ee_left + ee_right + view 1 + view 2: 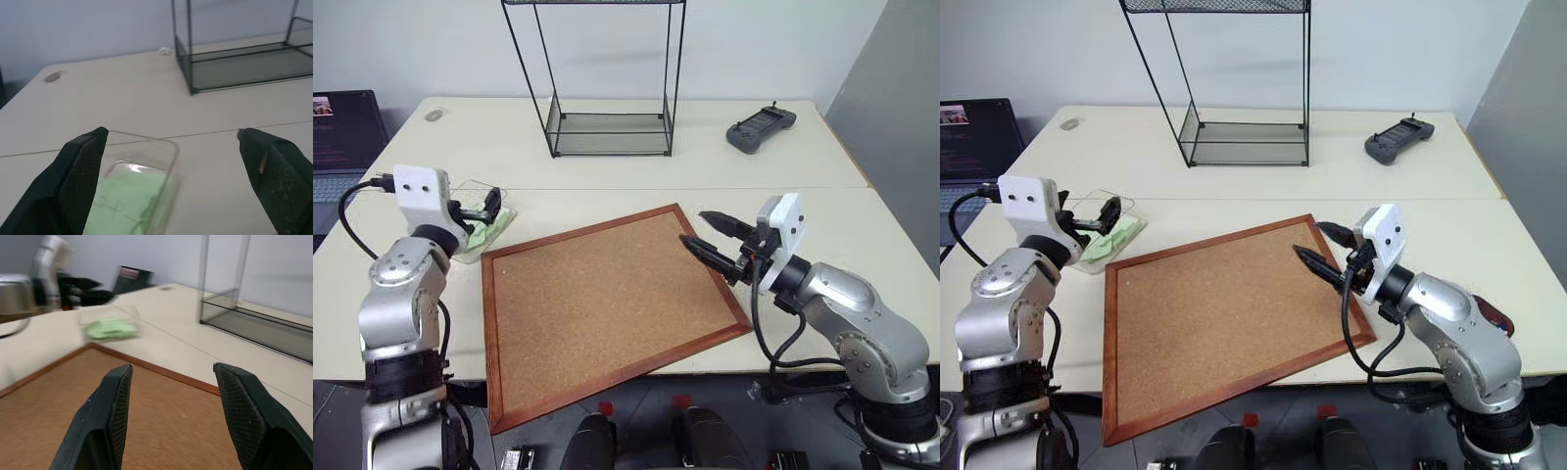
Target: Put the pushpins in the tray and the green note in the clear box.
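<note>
Left wrist view shows the left pincer [166,166] spread wide and empty, just above the clear box [164,161], where the green note [129,196] lies with other pale green paper. Seen from the head, that box sits on the counter [607,127] just off the far left corner of the cork board [607,304]. Over the board's right edge, the right pincer [710,235] hangs with its fingers [107,416] parted and nothing between them. Farther back stand a black wire shelf [607,132] and a dark handheld controller [761,129].
</note>
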You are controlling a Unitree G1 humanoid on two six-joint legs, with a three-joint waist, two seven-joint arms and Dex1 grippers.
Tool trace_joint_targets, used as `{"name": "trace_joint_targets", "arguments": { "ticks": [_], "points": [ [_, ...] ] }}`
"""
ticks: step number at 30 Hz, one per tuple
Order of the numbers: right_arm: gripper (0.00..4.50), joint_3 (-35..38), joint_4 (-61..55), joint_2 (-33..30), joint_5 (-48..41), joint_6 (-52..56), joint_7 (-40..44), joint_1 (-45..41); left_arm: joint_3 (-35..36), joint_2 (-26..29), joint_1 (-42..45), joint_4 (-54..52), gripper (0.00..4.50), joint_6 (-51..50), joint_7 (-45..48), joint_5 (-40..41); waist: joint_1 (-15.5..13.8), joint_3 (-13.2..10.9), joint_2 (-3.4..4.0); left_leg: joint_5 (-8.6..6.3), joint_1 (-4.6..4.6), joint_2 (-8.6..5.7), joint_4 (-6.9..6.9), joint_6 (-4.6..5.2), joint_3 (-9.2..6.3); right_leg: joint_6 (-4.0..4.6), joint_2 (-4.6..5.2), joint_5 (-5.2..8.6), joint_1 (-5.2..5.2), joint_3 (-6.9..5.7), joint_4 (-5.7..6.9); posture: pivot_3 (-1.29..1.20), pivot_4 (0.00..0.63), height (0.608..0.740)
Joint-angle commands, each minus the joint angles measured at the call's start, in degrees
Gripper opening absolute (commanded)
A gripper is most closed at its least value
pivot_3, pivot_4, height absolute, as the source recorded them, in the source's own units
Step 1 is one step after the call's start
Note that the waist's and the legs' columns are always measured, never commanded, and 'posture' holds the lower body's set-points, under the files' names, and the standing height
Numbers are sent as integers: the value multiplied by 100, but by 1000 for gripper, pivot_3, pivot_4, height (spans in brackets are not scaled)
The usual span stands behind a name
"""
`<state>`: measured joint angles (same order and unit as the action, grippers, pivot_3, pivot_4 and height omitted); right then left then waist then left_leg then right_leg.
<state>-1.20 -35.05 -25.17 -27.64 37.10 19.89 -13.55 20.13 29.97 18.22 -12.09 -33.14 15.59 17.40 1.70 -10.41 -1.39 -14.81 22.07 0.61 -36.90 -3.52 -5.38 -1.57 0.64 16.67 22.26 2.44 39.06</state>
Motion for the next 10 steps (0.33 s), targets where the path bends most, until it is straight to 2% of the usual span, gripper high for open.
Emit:
{"name": "trace_joint_targets", "arguments": {
  "ticks": [1, 10],
  "points": [
    [2786, -61, -166, 277, 848, -36, -991, 338, -64, -361, -438, -1352, 4444, -530, -433, 178, -3, 0, 0, 0, 1, -2, 1, 0, 0, 0, 1, 0, 2, 0, -1, 0, 150, 740],
    [2786, -536, -107, 901, 1891, -576, -1663, 1168, -570, -1139, -1797, -2232, 4444, -433, -987, -293, 15, 2, 5, 0, -21, 2, 7, 0, 22, -1, -21, 1, -3, 5, 1, 0, 150, 740]
  ]
}}
